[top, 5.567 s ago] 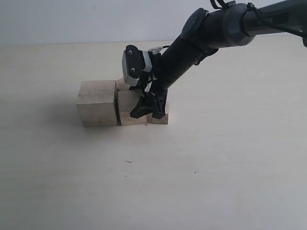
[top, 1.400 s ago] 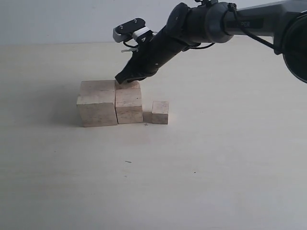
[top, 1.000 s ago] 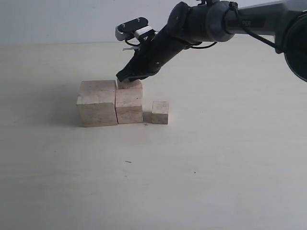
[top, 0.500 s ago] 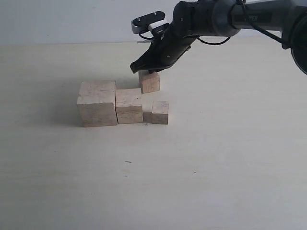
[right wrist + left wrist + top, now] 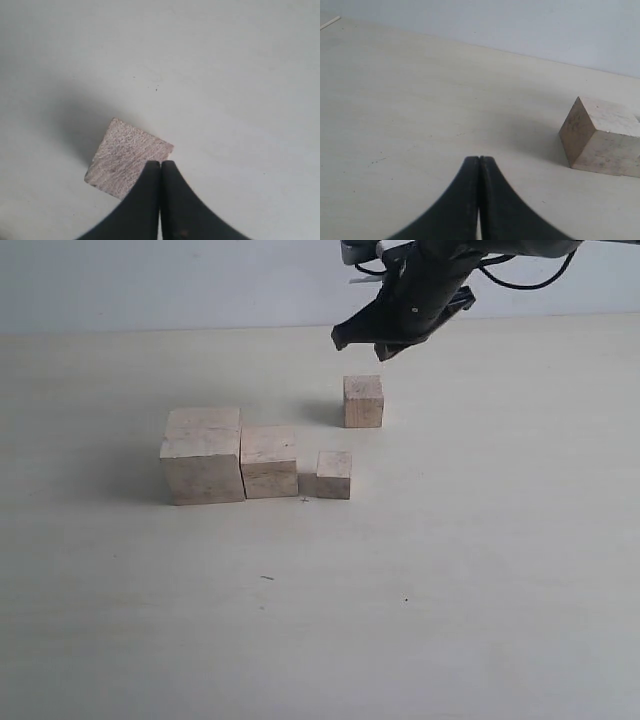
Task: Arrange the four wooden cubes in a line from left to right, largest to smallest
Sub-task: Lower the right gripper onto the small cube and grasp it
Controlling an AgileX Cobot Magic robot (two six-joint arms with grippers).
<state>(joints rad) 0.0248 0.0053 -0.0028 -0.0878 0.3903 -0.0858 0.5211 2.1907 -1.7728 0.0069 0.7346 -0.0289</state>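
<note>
Three wooden cubes stand in a row: the largest [image 5: 203, 458] on the left, a mid-sized one [image 5: 270, 462] touching it, and the smallest [image 5: 334, 474] a small gap further right. A fourth cube [image 5: 363, 401] stands alone behind and to the right of the row. My right gripper [image 5: 368, 346] hangs shut just above this lone cube, apart from it. In the right wrist view the shut gripper [image 5: 160, 163] overlaps the edge of the cube [image 5: 127, 157]. My left gripper [image 5: 479, 159] is shut and empty, low over the table, with the largest cube [image 5: 602, 135] ahead of it.
The pale tabletop [image 5: 450, 570] stretches around the cubes. A light wall [image 5: 150, 280] backs the table's far edge. The left arm is out of the exterior view.
The right gripper, shut, dragged the fourth cube from behind the mid-sized one to the right and further back. It has since lifted off the cube. The row has not moved.
</note>
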